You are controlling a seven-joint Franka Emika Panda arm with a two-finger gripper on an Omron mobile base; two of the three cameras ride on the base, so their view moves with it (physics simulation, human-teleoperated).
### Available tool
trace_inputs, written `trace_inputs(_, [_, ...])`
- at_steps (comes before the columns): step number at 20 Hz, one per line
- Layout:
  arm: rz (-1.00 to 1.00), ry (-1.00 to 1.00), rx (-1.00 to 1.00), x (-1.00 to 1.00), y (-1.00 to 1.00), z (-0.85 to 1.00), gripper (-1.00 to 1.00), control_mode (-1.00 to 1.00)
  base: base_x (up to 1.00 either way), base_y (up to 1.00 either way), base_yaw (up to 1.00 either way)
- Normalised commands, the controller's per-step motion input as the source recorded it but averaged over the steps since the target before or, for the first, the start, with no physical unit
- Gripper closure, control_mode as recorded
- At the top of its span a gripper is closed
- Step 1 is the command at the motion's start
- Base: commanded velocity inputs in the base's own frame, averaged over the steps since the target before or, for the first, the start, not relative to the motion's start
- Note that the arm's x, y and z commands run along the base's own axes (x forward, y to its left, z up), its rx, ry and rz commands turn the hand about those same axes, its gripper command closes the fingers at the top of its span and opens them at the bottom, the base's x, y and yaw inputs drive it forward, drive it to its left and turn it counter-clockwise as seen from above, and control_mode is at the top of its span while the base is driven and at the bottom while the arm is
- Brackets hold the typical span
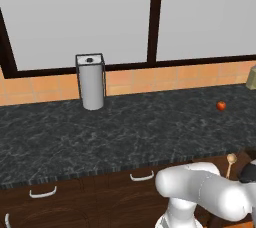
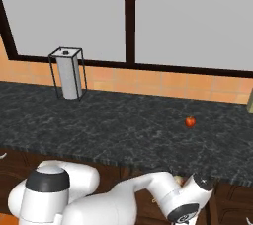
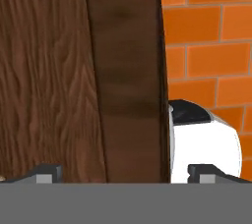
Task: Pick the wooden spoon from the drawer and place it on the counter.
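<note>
The wooden spoon (image 1: 231,161) lay just below the front edge of the table (image 1: 125,132), so it was still in the drawer, not yet picked up. The pincer (image 3: 125,171) had its tips spread wide in the hand view, with wood drawer panel ahead of them; it did not yet hold the spoon. Lifting onto the table above remained. A red fruit (image 1: 221,105) lay beyond, up on that table.

One wooden spoon (image 1: 231,161), one red fruit (image 1: 221,105), one paper-towel holder (image 1: 91,81), at least three drawer handles (image 1: 142,176).
</note>
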Motion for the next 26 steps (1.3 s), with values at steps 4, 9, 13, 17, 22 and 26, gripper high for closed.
trace_inputs(4, [-0.01, 0.0, -0.01, -0.99, -0.55, -0.24, -1.0, -1.0, 0.0, 0.0, 0.0])
trace_inputs(9, [-0.05, -0.02, 0.01, -1.0, -0.93, -0.19, -1.0, -1.0, 0.0, 0.0, 0.0])
trace_inputs(13, [-0.06, -0.11, 0.03, -1.0, -1.0, -0.08, -1.0, -1.0, 0.0, 0.0, 0.0])
trace_inputs(17, [-0.01, -0.17, 0.06, -1.0, -0.78, 0.0, -1.0, -1.0, 0.0, 0.0, 0.0])
trace_inputs(22, [-0.04, -0.35, 0.08, -0.02, 0.58, 0.86, -1.0, -1.0, 0.0, 0.0, 0.0])
trace_inputs(26, [0.0, -0.07, 0.0, 0.64, 1.0, 0.76, -1.0, -1.0, 0.0, 0.0, 0.0])
